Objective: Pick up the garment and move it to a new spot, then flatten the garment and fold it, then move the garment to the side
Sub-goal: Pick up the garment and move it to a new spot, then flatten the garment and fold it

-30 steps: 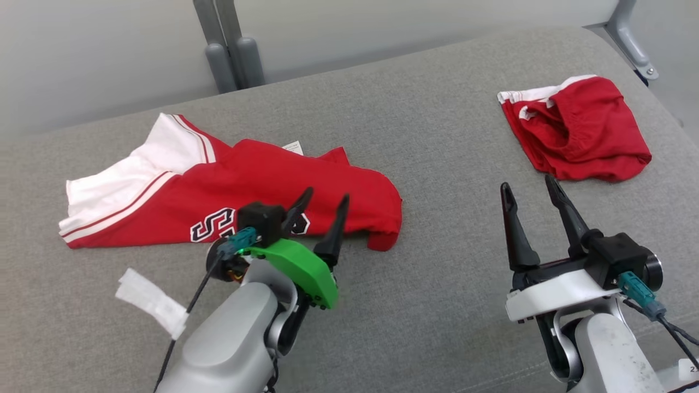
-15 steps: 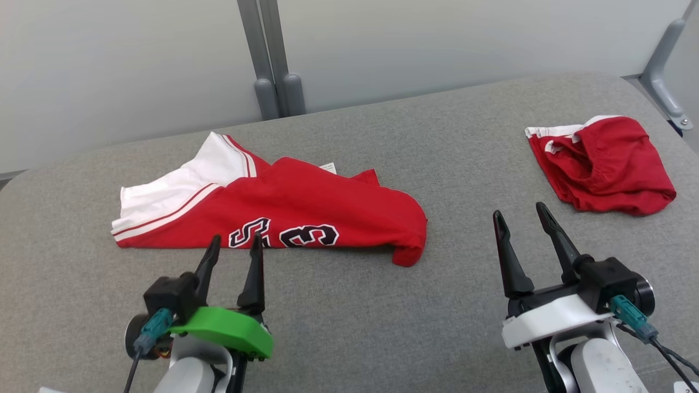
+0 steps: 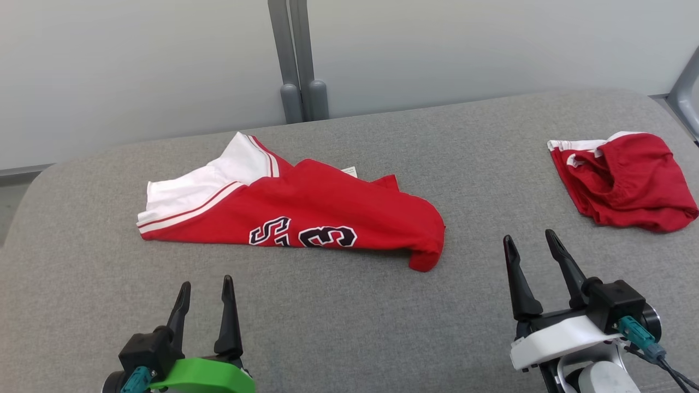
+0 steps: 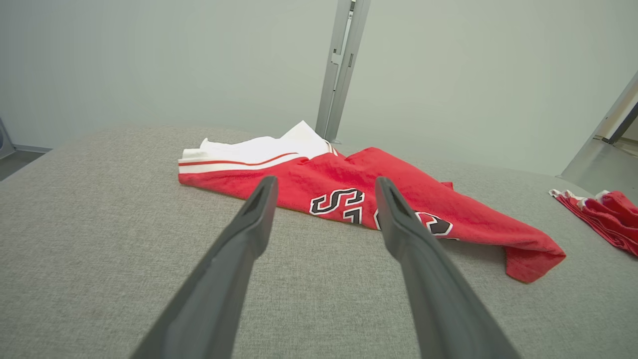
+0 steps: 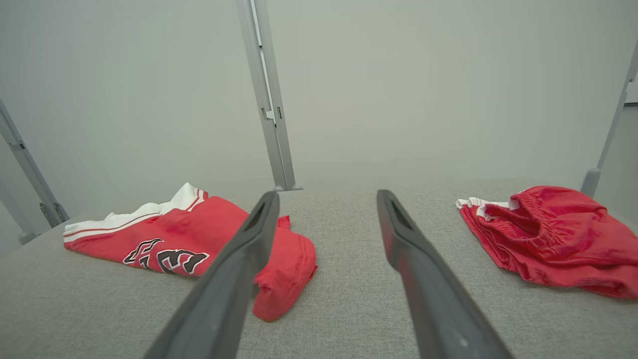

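The folded red-and-white jersey with black numerals (image 3: 306,218) lay left of centre on the grey fabric worktop (image 3: 371,327), with nothing touching it. My left end effector (image 3: 206,281) had hung over the jersey's near edge a second earlier. It had since drawn back clear, fingers spread and empty. The right end effector (image 3: 528,236) stayed released, near the crumpled red shorts (image 3: 628,180). The head camera had shifted too.
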